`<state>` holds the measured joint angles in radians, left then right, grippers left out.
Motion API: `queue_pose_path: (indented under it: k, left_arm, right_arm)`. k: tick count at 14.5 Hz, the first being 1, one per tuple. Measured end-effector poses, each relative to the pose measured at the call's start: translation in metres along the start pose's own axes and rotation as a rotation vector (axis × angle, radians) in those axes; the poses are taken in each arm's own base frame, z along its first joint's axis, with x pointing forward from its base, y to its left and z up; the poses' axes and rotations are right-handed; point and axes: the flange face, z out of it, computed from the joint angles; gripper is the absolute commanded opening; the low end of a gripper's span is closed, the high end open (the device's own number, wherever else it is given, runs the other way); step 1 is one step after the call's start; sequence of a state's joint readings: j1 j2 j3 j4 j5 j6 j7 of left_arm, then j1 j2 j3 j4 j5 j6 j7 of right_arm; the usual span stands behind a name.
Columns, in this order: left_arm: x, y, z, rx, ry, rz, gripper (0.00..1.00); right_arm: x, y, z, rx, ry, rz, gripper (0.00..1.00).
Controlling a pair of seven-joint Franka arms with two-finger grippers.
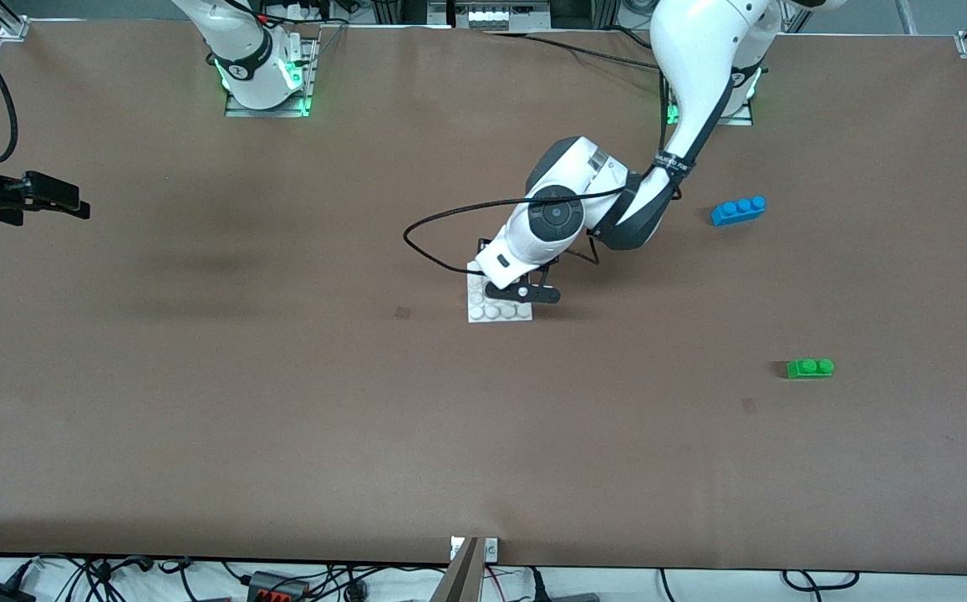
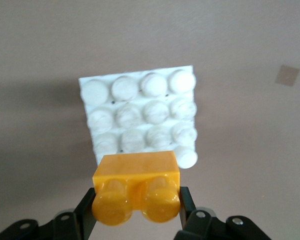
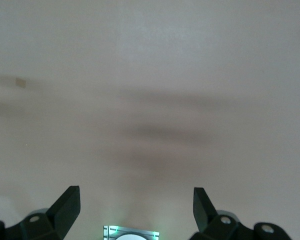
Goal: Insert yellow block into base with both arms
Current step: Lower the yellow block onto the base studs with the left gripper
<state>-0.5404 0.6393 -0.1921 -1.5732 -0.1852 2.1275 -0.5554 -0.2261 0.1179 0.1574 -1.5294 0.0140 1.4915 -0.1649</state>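
The white studded base [image 1: 496, 308] lies on the table's middle. My left gripper [image 1: 525, 293] is low over it, shut on the yellow block [image 2: 136, 181]. In the left wrist view the gripper [image 2: 136, 201] holds the block by its two short ends, studs toward the camera. The block overlaps one edge row of the base [image 2: 140, 112]; I cannot tell whether they touch. In the front view the left arm's hand hides the block. My right gripper [image 1: 73, 201] moves in the air at the right arm's end of the table. In the right wrist view it [image 3: 136, 192] is open and empty.
A blue three-stud brick [image 1: 738, 209] and a green two-stud brick [image 1: 810, 368] lie toward the left arm's end of the table; the green one is nearer the front camera. A black cable [image 1: 433, 242] loops from the left arm's wrist beside the base.
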Motion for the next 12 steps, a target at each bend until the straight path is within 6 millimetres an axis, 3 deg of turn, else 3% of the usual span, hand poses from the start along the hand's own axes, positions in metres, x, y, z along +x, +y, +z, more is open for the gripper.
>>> queue_pose_path:
  k: [4, 7, 12]
  left_arm:
    - [0.012, 0.006, 0.007, 0.008, 0.029, -0.003, 0.51]
    - [0.011, 0.01, 0.019, 0.023, 0.033, 0.008, 0.51]
    - [0.012, 0.007, 0.024, 0.033, 0.031, 0.005, 0.52]
  right_arm:
    - [-0.013, -0.006, -0.028, -0.061, 0.048, 0.002, 1.0]
    - [-0.025, 0.014, -0.033, -0.061, 0.055, 0.041, 1.0]
    - [-0.04, 0.008, -0.034, -0.059, 0.054, 0.036, 1.0]
